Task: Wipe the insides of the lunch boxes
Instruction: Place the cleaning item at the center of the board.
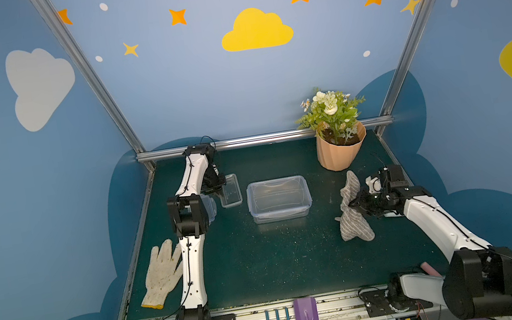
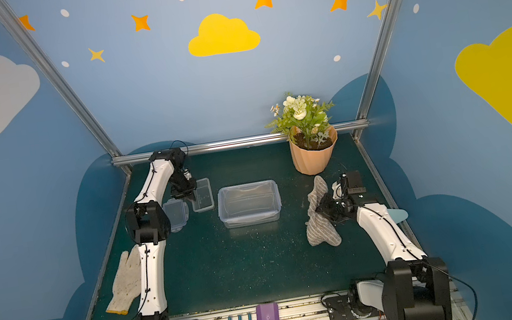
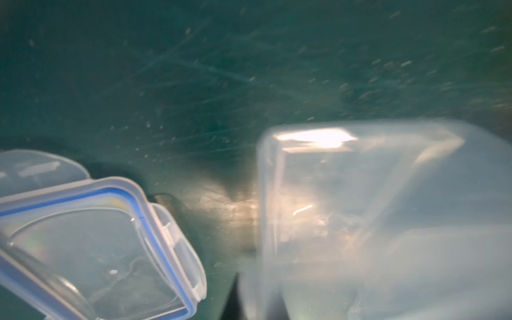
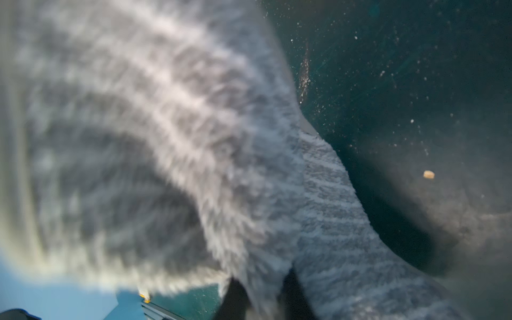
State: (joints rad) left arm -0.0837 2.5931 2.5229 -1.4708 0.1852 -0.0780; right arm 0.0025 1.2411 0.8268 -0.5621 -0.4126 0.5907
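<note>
Well, starting with both top views: got the large lunch box (image 1: 281, 214) closed in the middle of the green mat (image 1: 264, 264), with the small lunch box (image 1: 231, 190) off to its left, right at the left gripper (image 1: 219, 192) and beside a blue-trimmed lid (image 2: 175, 213). Over on the right, got the right gripper (image 1: 355, 202) pinching a grey striped cloth (image 1: 355, 227) at its middle. Left wrist next: just the small lunch box up close and blurry next to the lid, can't tell if those jaws are clamped or loose. Right wrist: cloth squeezed between the dark fingers (image 4: 232, 297).
</note>
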